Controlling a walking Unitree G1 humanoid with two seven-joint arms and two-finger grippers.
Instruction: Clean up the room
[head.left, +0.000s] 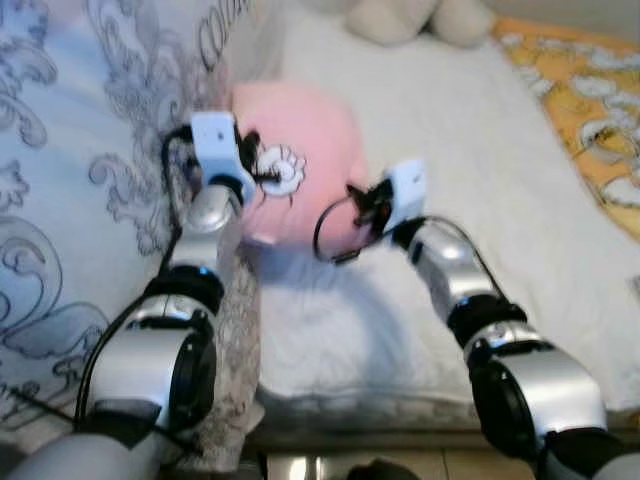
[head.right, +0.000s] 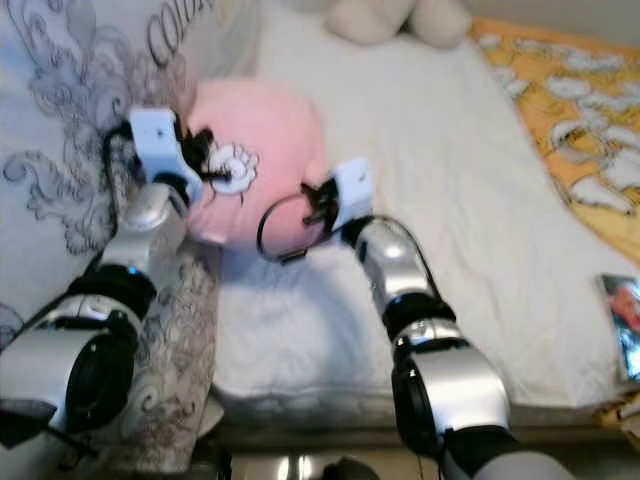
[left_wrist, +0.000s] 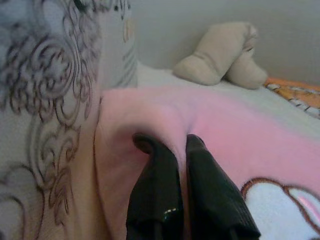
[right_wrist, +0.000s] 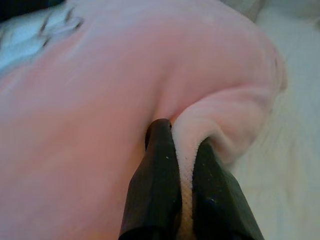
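A pink pillow (head.left: 300, 165) hangs between the two arms above the bed (head.left: 470, 200), close to the grey patterned curtain (head.left: 90, 150) that hangs along the bed's left side. The left pincer (left_wrist: 172, 145) is closed on a fold of the pillow's cover at its left edge; the right pincer (right_wrist: 182, 135) is closed on a pinched ridge of the cover at the pillow's right edge. A white cartoon print (head.left: 283, 170) faces up on the pillow, just beside the left wrist. A beige plush toy (head.left: 405, 18) sits at the far end of the bed, well apart from the pillow, and an orange patterned blanket (head.left: 590, 110) lies on the bed's right side.

The pillow looks light and very soft: it sags and bunches where pinched, so it will fold and swing rather than hold its shape. The fleecy cover should not slip easily. Holding it at two opposite edges seems sensible, since a single pinch would let it droop.
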